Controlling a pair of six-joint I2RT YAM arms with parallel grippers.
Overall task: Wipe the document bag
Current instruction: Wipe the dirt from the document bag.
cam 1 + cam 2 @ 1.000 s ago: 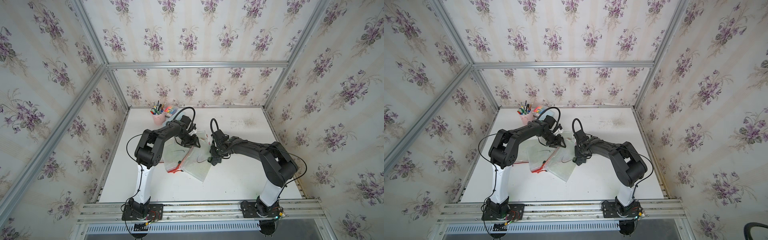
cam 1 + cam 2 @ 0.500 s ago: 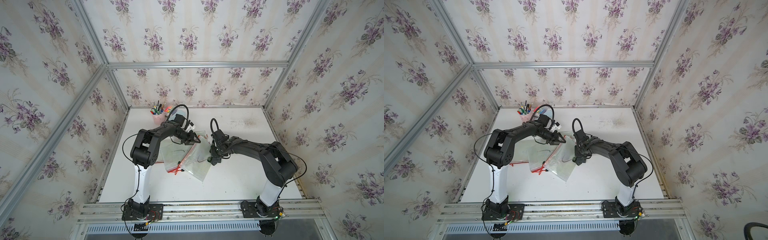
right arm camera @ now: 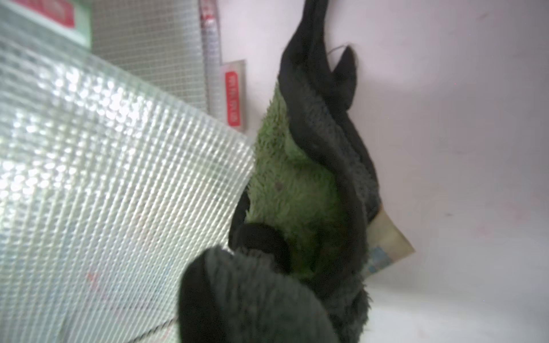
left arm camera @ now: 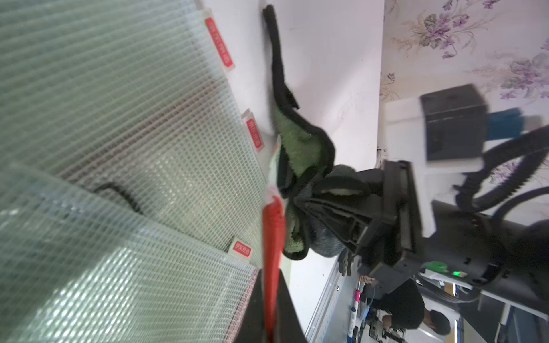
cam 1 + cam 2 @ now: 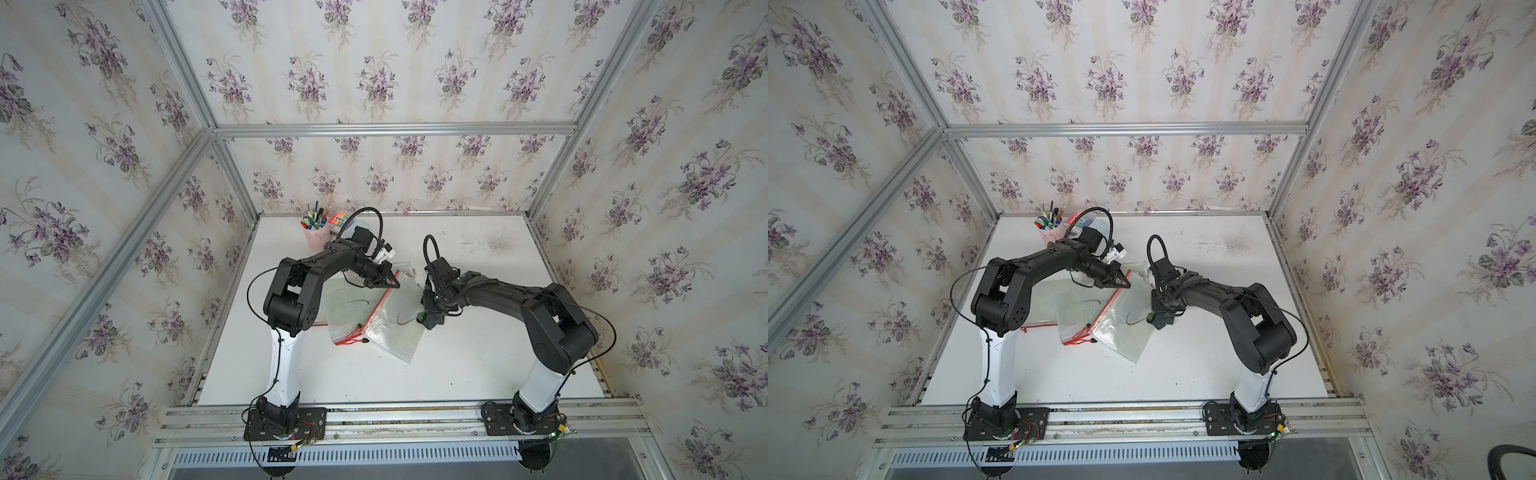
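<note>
Several clear mesh document bags overlap mid-table; the front document bag (image 5: pixel 395 332) (image 5: pixel 1121 332) (image 3: pixel 118 193) carries a black scribble (image 5: pixel 404 318). My left gripper (image 5: pixel 392 283) (image 5: pixel 1124 285) (image 4: pixel 270 314) is shut on the red zipper edge (image 4: pixel 271 234) of a document bag, at its far end. A dark grey and green cloth (image 5: pixel 432 321) (image 5: pixel 1160 321) (image 4: pixel 300 148) (image 3: pixel 297 184) hangs bunched from my right gripper (image 5: pixel 430 313) (image 3: pixel 267 297), which is shut on it. The cloth rests on the table against the front bag's right edge. The cloth hides the right fingertips.
A pink pen cup (image 5: pixel 316 237) (image 5: pixel 1050 235) and a box of markers (image 5: pixel 338 220) stand at the table's back left, behind my left arm. Papered walls close in the left, back and right sides. A metal rail (image 5: pixel 395 415) runs along the front.
My left gripper rose a little and shut on the red zipper edge. My right arm and the cloth stayed where they were.
</note>
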